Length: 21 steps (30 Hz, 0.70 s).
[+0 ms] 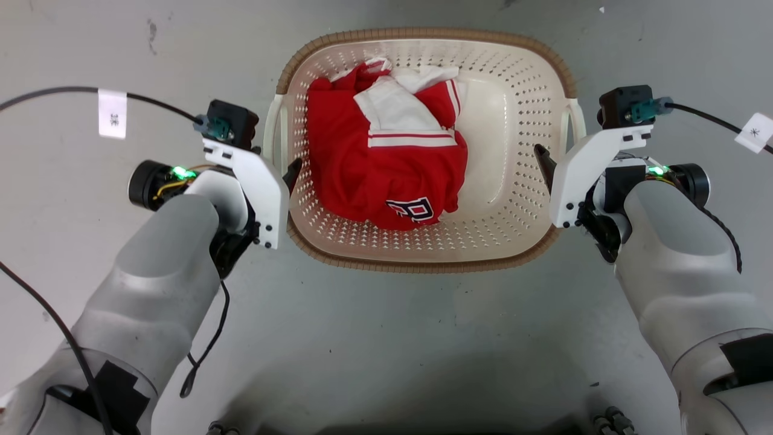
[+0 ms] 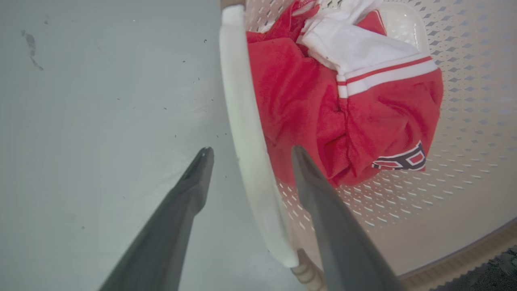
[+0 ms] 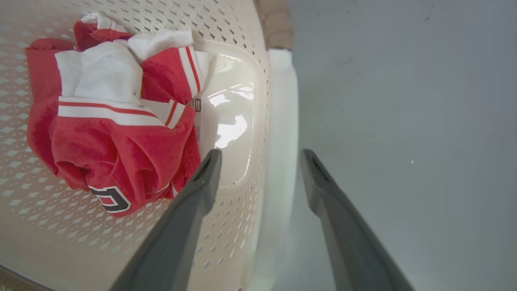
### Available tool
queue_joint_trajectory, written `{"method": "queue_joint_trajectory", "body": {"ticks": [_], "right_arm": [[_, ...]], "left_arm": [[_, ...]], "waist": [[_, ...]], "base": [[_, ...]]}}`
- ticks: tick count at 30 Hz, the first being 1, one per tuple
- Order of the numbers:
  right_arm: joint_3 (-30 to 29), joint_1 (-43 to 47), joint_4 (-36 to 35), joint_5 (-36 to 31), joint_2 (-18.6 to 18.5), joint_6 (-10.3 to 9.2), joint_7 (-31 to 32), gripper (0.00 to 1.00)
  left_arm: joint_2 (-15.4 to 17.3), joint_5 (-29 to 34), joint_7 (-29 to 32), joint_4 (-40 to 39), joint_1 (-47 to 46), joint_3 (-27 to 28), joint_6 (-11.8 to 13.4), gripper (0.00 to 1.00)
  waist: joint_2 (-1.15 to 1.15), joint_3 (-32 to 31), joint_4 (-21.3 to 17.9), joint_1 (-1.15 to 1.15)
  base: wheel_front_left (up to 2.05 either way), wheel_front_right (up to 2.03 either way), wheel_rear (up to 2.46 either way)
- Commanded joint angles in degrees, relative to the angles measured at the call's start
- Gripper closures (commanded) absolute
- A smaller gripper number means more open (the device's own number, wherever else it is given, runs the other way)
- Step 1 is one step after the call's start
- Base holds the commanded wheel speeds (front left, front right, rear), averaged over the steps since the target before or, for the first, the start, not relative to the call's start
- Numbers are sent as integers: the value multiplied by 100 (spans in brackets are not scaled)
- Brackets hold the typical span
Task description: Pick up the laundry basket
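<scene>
The laundry basket (image 1: 423,264), cream perforated plastic with a brown woven-look rim, stands on the grey floor straight ahead. A crumpled red and white garment (image 1: 386,175) lies in it. My left gripper (image 1: 281,172) is open and straddles the basket's left white loop handle (image 2: 242,121), one finger (image 2: 202,169) outside and the other inside the basket. My right gripper (image 1: 558,160) is open too. It straddles the right handle (image 3: 282,121), with one finger (image 3: 208,173) inside the basket (image 3: 60,226) and the other over the floor.
Bare grey floor (image 1: 386,338) surrounds the basket on all sides. Black cables with white tags (image 1: 113,113) (image 1: 755,133) trail from each wrist. My pale forearms flank the basket at the lower left and lower right.
</scene>
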Motion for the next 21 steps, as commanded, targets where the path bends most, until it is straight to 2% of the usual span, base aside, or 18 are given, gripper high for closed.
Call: {"method": "queue_joint_trajectory", "body": {"ticks": [1,8,19,20,21], "right_arm": [[7,-108,30,2,-4,-2,51,0],[-133,-235,73,-169,-4,-2,274,0],[-332,-262,83,-383,-4,-2,299,0],[-326,-256,82,-361,-3,-2,309,18],[-324,-249,83,-348,-3,-2,326,72]], "left_arm": [[49,-65,14,5,-102,-60,10,0],[60,-343,-51,96,-375,-458,10,0],[65,-746,-245,225,-623,-940,9,0],[57,-796,-234,214,-624,-983,9,56],[50,-856,-226,187,-623,-1026,9,100]], "waist": [[0,51,24,-1],[0,199,63,-1],[0,310,99,-1],[0,310,106,-1],[0,310,113,-1]], "base": [[0,0,0],[0,0,0],[0,0,0],[0,0,0],[0,0,0]]}}
